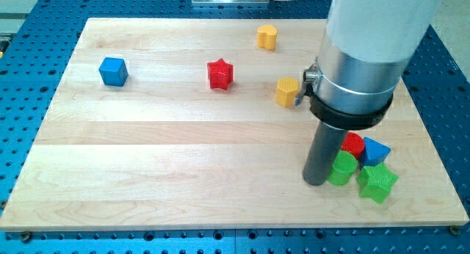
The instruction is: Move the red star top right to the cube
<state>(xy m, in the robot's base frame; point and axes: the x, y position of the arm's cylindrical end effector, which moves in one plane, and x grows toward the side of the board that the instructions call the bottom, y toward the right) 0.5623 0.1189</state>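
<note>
The red star lies on the wooden board in the upper middle. The blue cube sits at the upper left, well to the left of the star. My tip rests on the board at the lower right, far from the star, touching the left side of a green cylinder.
A yellow block sits near the top edge. Another yellow block lies right of the star, next to the arm. Beside my tip cluster a red block, a blue triangular block and a green star.
</note>
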